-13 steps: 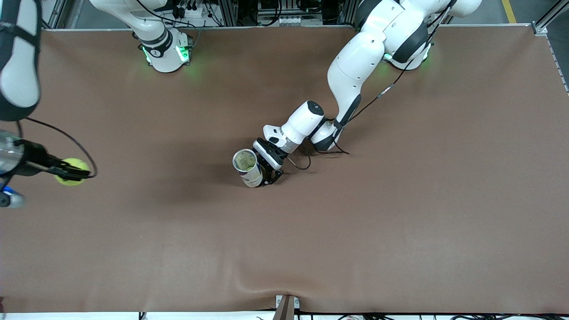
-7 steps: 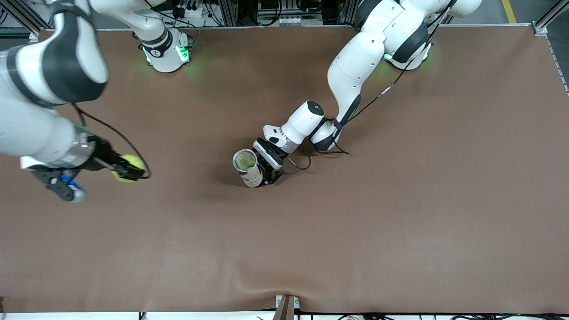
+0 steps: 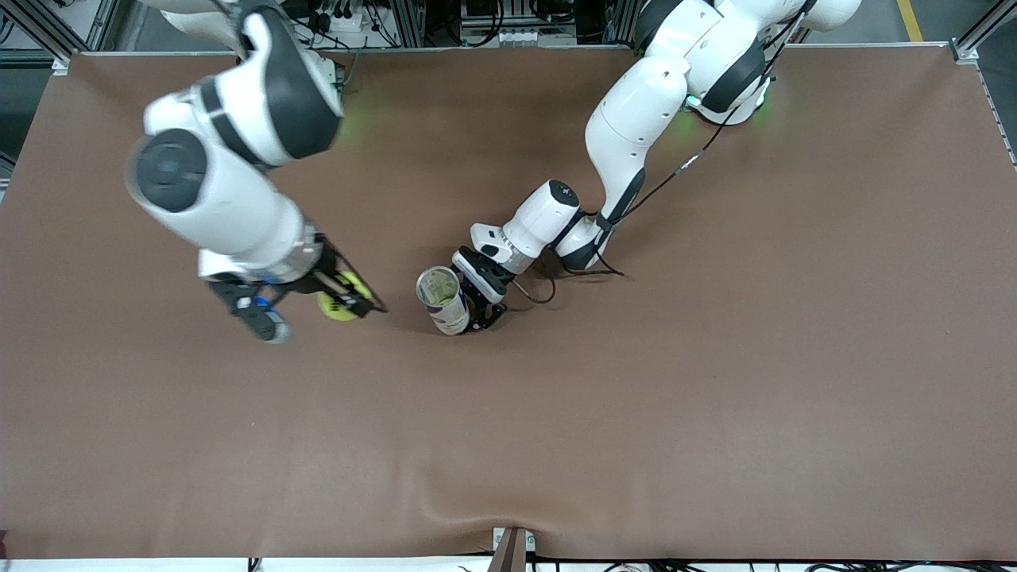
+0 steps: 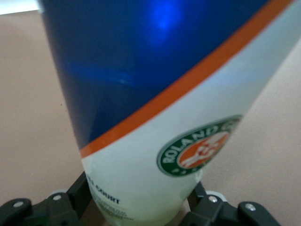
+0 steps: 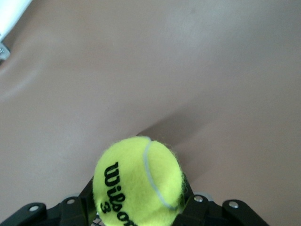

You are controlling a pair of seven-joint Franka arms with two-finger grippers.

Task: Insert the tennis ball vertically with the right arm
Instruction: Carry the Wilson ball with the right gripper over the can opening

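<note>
Ball (image 3: 340, 306) sits clamped between the fingers of the right gripper (image 3: 343, 299), carried in the air over the table (image 3: 715, 397) toward the right arm's end of the can, roughly midway between the table's long edges. In the right wrist view the ball (image 5: 137, 181) fills the space between the two pads, its Wilson lettering facing the camera, with only bare cloth below it, so it is not yet over the opening.

Can (image 3: 442, 299) stands upright near the middle of the table, mouth up and open. Left gripper (image 3: 477, 298) is closed on its side low down; the left wrist view shows the blue, orange and white wall of the can (image 4: 164, 117) pinched between the fingers. That hold looks meant to brace it so it cannot tip or slide when the ball is pressed in from above.

Judging from this, the transport step is under way: the ball must be brought directly over the mouth, then lowered straight down. A ball arriving off-centre could catch the rim.
</note>
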